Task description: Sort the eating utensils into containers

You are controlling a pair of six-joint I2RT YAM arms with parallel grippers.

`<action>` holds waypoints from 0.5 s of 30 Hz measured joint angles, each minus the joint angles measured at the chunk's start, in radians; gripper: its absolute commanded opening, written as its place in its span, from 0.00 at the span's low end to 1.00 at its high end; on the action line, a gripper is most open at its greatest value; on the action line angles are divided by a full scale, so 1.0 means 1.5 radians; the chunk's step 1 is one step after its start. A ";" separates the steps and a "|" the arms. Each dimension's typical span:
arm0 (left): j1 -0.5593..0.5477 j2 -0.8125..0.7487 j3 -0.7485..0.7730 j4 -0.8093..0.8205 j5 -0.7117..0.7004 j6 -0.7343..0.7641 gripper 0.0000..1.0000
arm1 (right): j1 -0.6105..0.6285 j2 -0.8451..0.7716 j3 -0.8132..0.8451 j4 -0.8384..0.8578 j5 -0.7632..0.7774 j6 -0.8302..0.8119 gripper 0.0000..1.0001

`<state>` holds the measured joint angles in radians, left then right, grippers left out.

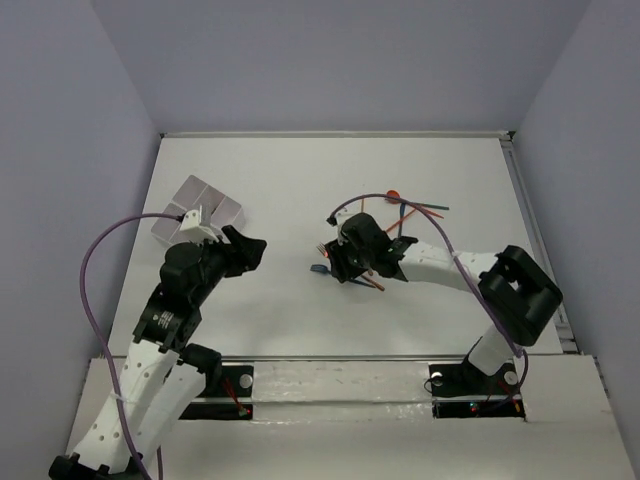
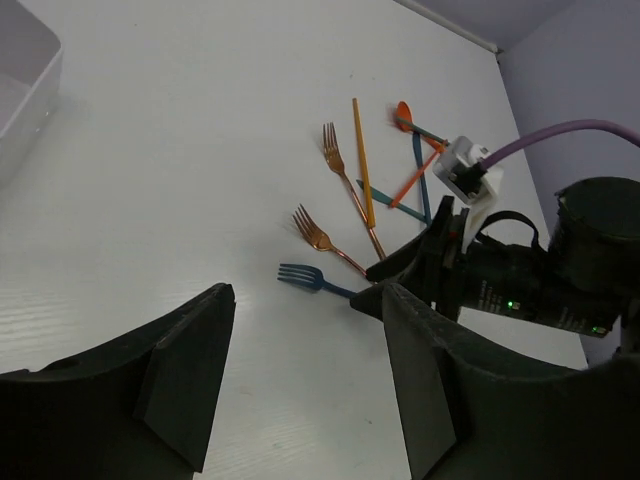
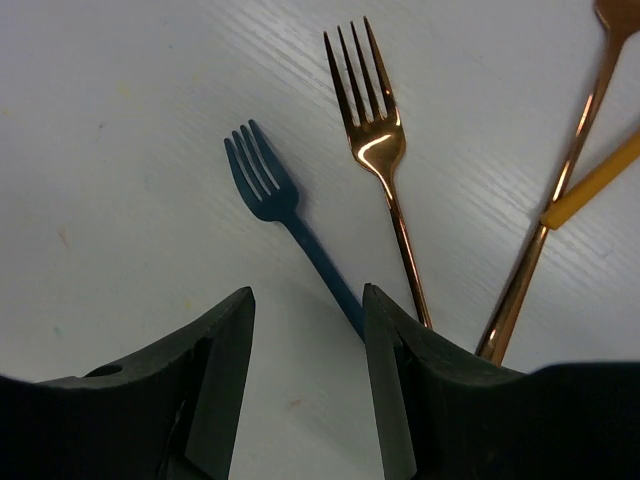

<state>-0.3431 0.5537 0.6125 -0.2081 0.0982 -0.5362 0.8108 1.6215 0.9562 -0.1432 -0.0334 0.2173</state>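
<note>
Right pincer low over the forks, left pincer spread wide.
The right pincer (image 3: 307, 295) stands part-open just above the table (image 1: 300, 180) with nothing pinched. The teal-blue fork (image 3: 262, 185) runs its handle under one finger, with a copper fork (image 3: 372, 130) just beside it. More utensils (image 2: 365, 170) lie right of centre. The left pincer (image 2: 308, 300) gapes empty near the white tray (image 1: 195, 195) at far left.

The left gripper's (image 2: 305, 335) black fingers (image 2: 185, 385) stand wide apart above the bare white counter (image 2: 180, 150). Beyond them lie a blue fork (image 2: 300, 274), a copper fork (image 2: 313, 231), a second copper fork (image 2: 333, 148) and a golden stick (image 2: 361, 160). Their handles run toward the right gripper (image 2: 372, 285).
</note>
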 measured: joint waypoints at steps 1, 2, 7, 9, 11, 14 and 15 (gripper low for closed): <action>0.000 -0.010 -0.006 -0.005 0.003 -0.006 0.71 | 0.000 0.012 0.008 -0.002 -0.007 -0.005 0.53; 0.000 -0.018 -0.011 -0.011 0.007 -0.013 0.71 | 0.000 0.024 0.014 -0.002 -0.013 -0.010 0.53; 0.000 -0.024 -0.017 -0.022 0.017 -0.034 0.71 | 0.000 0.088 0.044 -0.011 -0.037 -0.033 0.53; 0.000 -0.016 -0.018 -0.021 0.020 -0.035 0.71 | 0.000 0.101 0.049 -0.018 -0.038 -0.041 0.53; 0.000 -0.007 -0.020 -0.018 0.023 -0.036 0.71 | 0.000 0.109 0.059 -0.022 -0.034 -0.049 0.53; 0.000 0.003 -0.021 -0.016 0.027 -0.038 0.71 | 0.000 0.120 0.069 -0.026 -0.022 -0.059 0.47; 0.000 0.006 -0.021 -0.015 0.028 -0.040 0.70 | 0.000 0.121 0.071 -0.026 -0.020 -0.061 0.43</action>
<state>-0.3431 0.5625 0.5816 -0.2310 0.1398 -0.5964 0.8108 1.8034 1.0630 -0.1829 -0.0628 0.1265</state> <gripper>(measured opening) 0.710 0.531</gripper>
